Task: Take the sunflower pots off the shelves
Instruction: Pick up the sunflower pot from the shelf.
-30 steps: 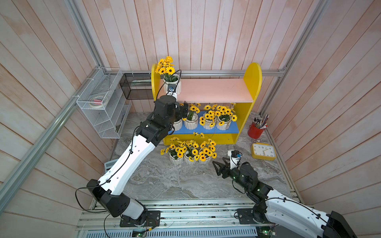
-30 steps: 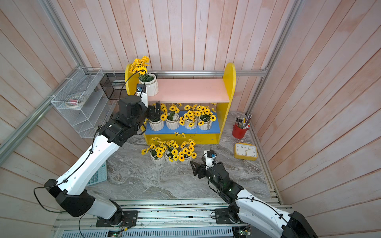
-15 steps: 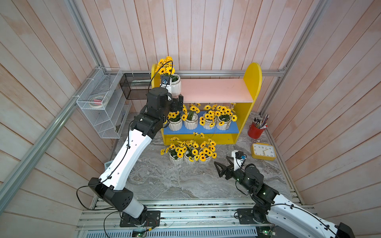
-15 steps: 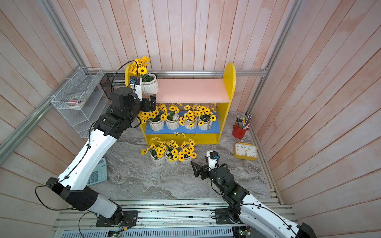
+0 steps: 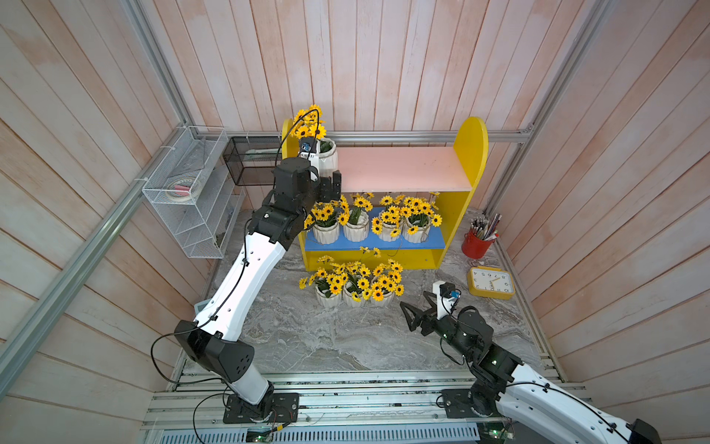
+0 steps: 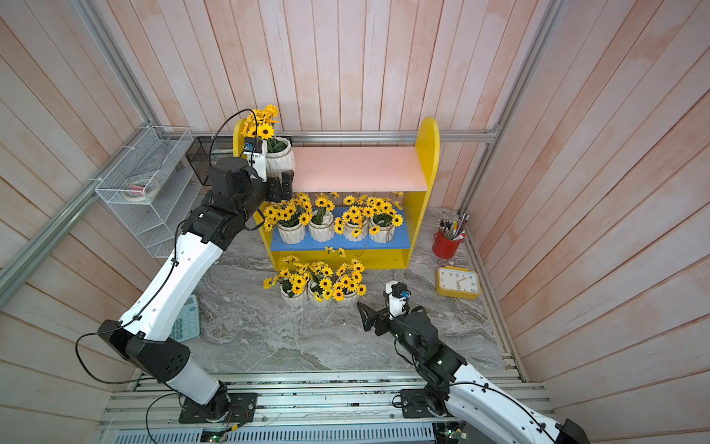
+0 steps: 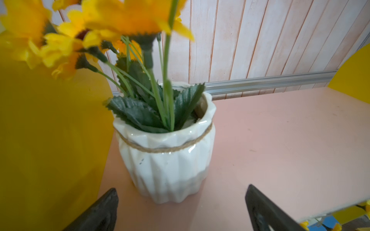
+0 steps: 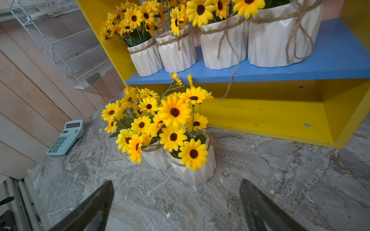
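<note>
Left wrist: left tool (image 7: 181, 188) spread, facing sunflower pot (image 7: 166, 166) on pink board (image 7: 280, 140)

Two white-and-black robot arms rise from mounts along the bottom edge of both top views. The left arm (image 5: 246, 284) runs diagonally from the lower centre-left up toward the upper middle of the frame, elbow low, black wrist (image 5: 292, 184) raised high. The left gripper (image 5: 331, 187) points toward the right of the frame, jaws spread wide and empty; the left wrist view shows its dark fingers (image 7: 96, 214) far apart. The right arm (image 5: 538, 396) stays low in the lower right, reaching toward the centre. The right gripper (image 5: 417, 309) is also spread wide and empty, its fingers (image 8: 88, 210) well apart in the right wrist view.
</note>
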Controlling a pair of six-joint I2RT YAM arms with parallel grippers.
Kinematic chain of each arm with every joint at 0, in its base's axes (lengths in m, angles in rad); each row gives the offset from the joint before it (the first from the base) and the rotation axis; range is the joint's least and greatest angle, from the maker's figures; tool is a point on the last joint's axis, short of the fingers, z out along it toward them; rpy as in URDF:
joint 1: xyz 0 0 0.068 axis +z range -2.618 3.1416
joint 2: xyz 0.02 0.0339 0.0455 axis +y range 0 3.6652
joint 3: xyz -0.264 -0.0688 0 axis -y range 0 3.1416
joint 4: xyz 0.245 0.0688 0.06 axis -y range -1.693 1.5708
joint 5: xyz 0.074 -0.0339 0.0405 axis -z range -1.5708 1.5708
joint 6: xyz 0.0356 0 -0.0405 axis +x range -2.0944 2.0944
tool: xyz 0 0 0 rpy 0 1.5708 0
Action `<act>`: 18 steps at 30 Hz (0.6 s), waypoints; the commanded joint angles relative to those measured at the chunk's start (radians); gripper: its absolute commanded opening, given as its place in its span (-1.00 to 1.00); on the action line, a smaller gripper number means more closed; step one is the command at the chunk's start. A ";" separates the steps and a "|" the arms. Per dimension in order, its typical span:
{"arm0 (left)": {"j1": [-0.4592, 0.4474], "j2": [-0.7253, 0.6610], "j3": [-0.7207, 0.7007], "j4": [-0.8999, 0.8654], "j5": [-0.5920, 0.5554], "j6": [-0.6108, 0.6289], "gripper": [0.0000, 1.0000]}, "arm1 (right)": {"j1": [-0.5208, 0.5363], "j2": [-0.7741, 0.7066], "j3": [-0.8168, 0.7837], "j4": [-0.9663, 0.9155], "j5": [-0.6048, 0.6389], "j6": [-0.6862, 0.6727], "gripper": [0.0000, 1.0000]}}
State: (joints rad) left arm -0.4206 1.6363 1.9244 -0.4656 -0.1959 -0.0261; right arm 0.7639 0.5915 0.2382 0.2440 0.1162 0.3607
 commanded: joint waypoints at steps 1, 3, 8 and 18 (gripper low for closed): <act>0.018 0.018 0.019 0.041 0.052 -0.012 1.00 | 0.000 -0.013 0.023 -0.007 0.020 -0.016 0.96; 0.025 0.026 0.024 0.059 0.059 -0.004 0.99 | 0.000 -0.013 0.021 -0.004 0.026 -0.020 0.96; 0.034 0.026 0.007 0.120 0.105 0.011 1.00 | 0.000 -0.006 0.011 0.018 0.026 -0.022 0.96; 0.035 0.025 -0.077 0.264 0.077 0.042 1.00 | 0.000 0.038 0.021 0.073 0.027 -0.050 0.96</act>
State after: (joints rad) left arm -0.3912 1.6604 1.8812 -0.2718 -0.1120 -0.0063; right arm 0.7639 0.6243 0.2382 0.2779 0.1299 0.3313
